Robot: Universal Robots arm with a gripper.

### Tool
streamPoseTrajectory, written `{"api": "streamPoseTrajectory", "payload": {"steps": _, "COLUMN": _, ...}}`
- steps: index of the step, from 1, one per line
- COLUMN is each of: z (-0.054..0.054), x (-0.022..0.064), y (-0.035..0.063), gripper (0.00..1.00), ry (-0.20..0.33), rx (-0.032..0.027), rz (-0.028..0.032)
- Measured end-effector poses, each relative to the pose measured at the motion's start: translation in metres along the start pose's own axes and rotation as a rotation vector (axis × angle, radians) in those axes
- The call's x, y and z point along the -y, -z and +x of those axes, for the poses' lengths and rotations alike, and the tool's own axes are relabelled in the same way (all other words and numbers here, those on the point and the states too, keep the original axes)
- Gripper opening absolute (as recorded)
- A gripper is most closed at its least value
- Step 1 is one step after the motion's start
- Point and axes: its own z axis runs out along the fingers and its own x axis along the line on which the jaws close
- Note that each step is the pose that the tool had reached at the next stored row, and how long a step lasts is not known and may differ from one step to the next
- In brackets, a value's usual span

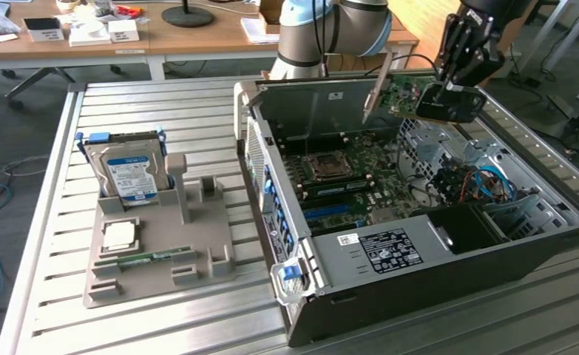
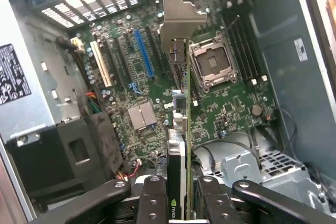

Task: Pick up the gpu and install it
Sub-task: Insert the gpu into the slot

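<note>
The exterior view sits high and well back, looking down at a slant across the slatted table point(image 1: 171, 103), with the open computer case point(image 1: 447, 296) at the exterior view's right and desks point(image 1: 171, 37) beyond it. The wrist view rides just behind the gripper point(image 2: 181, 187) and looks along its fingers into that case from close by, facing the motherboard point(image 2: 231, 108) with the gpu point(image 2: 188, 119) point(image 1: 400, 92) edge-on in the middle. Both views take in the motherboard, its CPU socket point(image 1: 327, 166) point(image 2: 212, 62) and the gpu held above them.
</note>
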Motion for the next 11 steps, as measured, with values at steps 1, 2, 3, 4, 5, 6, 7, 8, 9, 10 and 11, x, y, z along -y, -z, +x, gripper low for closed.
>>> {"api": "streamPoseTrajectory", "payload": {"steps": 1, "z": 0.0, "x": 0.0, "y": -0.0001, "gripper": 0.27, "ry": 0.014, "rx": -0.0002, "rz": 0.0}}
{"api": "streamPoseTrajectory", "payload": {"steps": 2, "z": 0.0, "x": 0.0, "y": -0.0001, "gripper": 0.27, "ry": 0.03, "rx": -0.0005, "rz": -0.0001}}
{"api": "streamPoseTrajectory", "payload": {"steps": 3, "z": 0.0, "x": 0.0, "y": -0.0002, "gripper": 0.27, "ry": 0.045, "rx": -0.0008, "rz": -0.0001}}
{"api": "streamPoseTrajectory", "payload": {"steps": 4, "z": 0.0, "x": 0.0, "y": -0.0003, "gripper": 0.27, "ry": 0.061, "rx": -0.001, "rz": -0.0002}}
{"api": "streamPoseTrajectory", "payload": {"steps": 5, "z": 0.0, "x": 0.0, "y": -0.0004, "gripper": 0.27, "ry": 0.078, "rx": -0.0013, "rz": -0.0003}}
{"api": "streamPoseTrajectory", "payload": {"steps": 6, "z": 0.0, "x": 0.0, "y": -0.0005, "gripper": 0.27, "ry": 0.095, "rx": -0.0016, "rz": -0.0003}}
{"api": "streamPoseTrajectory", "payload": {"steps": 7, "z": 0.0, "x": 0.0, "y": -0.0006, "gripper": 0.27, "ry": 0.113, "rx": -0.0019, "rz": -0.0004}}
{"api": "streamPoseTrajectory", "payload": {"steps": 8, "z": 0.0, "x": 0.0, "y": -0.0007, "gripper": 0.27, "ry": 0.132, "rx": -0.0023, "rz": -0.0005}}
{"api": "streamPoseTrajectory", "payload": {"steps": 9, "z": 0.0, "x": 0.0, "y": -0.0008, "gripper": 0.27, "ry": 0.15, "rx": -0.0025, "rz": -0.0005}}
{"api": "streamPoseTrajectory", "payload": {"steps": 10, "z": 0.0, "x": 0.0, "y": -0.0009, "gripper": 0.27, "ry": 0.168, "rx": -0.0029, "rz": -0.0006}}
{"api": "streamPoseTrajectory", "payload": {"steps": 11, "z": 0.0, "x": 0.0, "y": -0.001, "gripper": 0.27, "ry": 0.186, "rx": -0.0032, "rz": -0.0007}}
